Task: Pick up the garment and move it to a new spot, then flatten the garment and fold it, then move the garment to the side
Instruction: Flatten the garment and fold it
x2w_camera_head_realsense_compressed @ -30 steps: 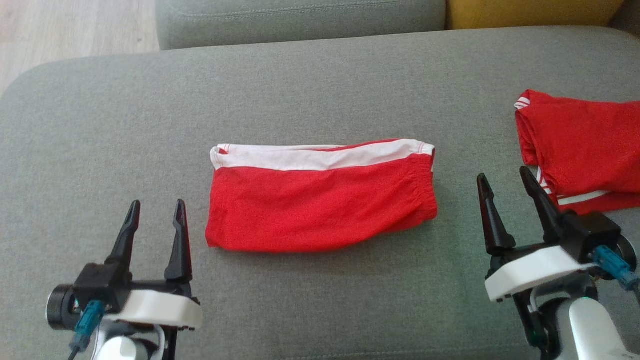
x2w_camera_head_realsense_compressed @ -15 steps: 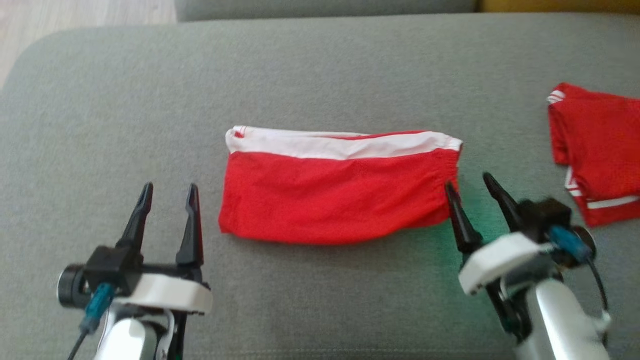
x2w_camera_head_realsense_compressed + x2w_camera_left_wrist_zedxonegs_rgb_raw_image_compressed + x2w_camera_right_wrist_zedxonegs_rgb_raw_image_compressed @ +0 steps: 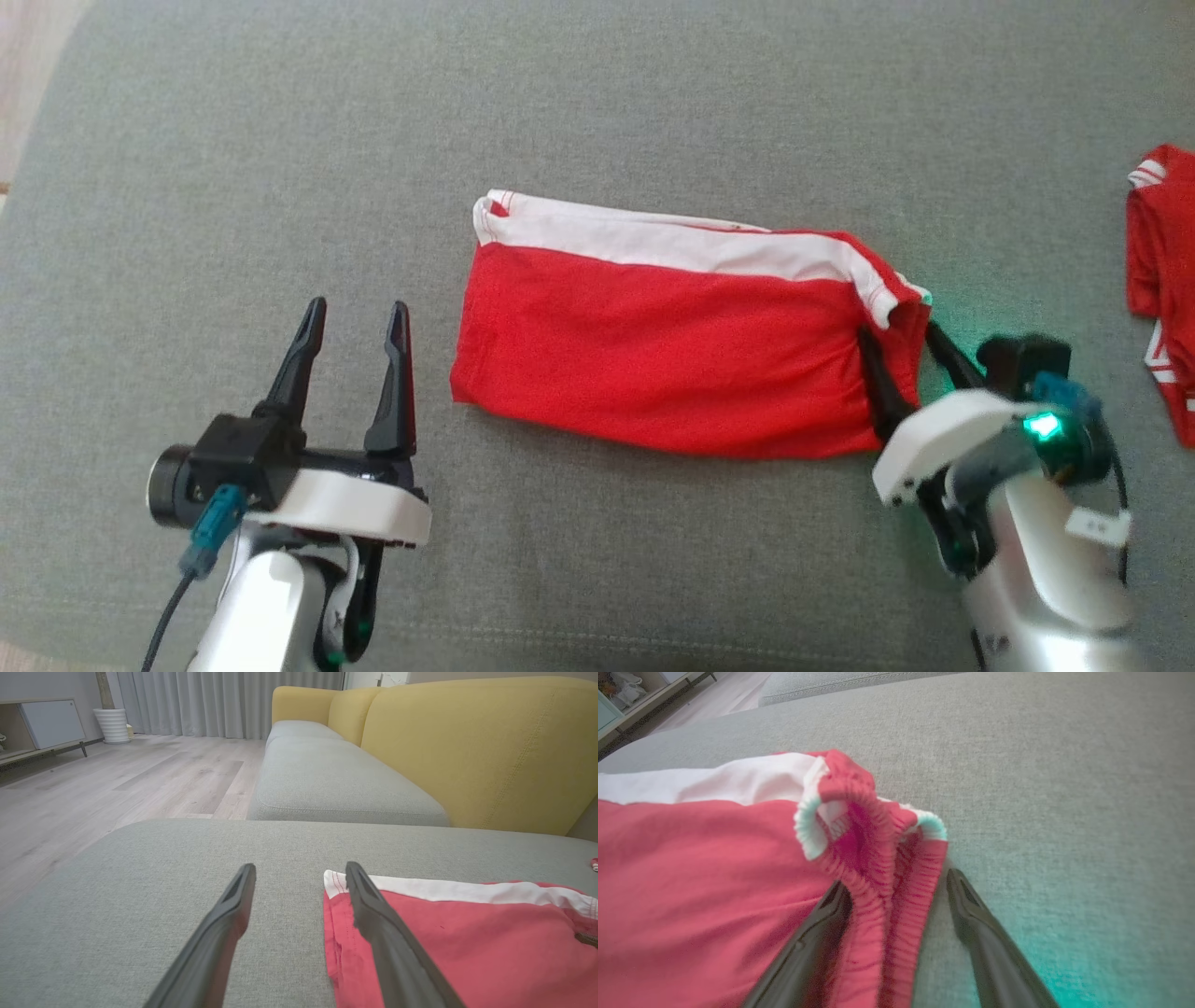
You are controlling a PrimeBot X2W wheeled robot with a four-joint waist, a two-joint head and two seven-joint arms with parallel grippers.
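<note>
Closer in, the right wrist view shows the garment's [image 3: 691,882] waistband [image 3: 878,858] bunched between the spread right fingers [image 3: 994,952], whereas the head view sets the folded garment at the sofa cushion's [image 3: 653,112] centre, left fingers [image 3: 394,373] parted and empty at 8 o'clock.

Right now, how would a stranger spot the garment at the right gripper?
On the grey cushion, folded red shorts lie in the middle, elastic end inside the open right gripper. Unlike the other red garment, they carry a broad white band.

Living room: yellow-grey sofa [image 3: 467,742], curtains [image 3: 224,700], wood floor [image 3: 117,779], white planter [image 3: 112,724].
</note>
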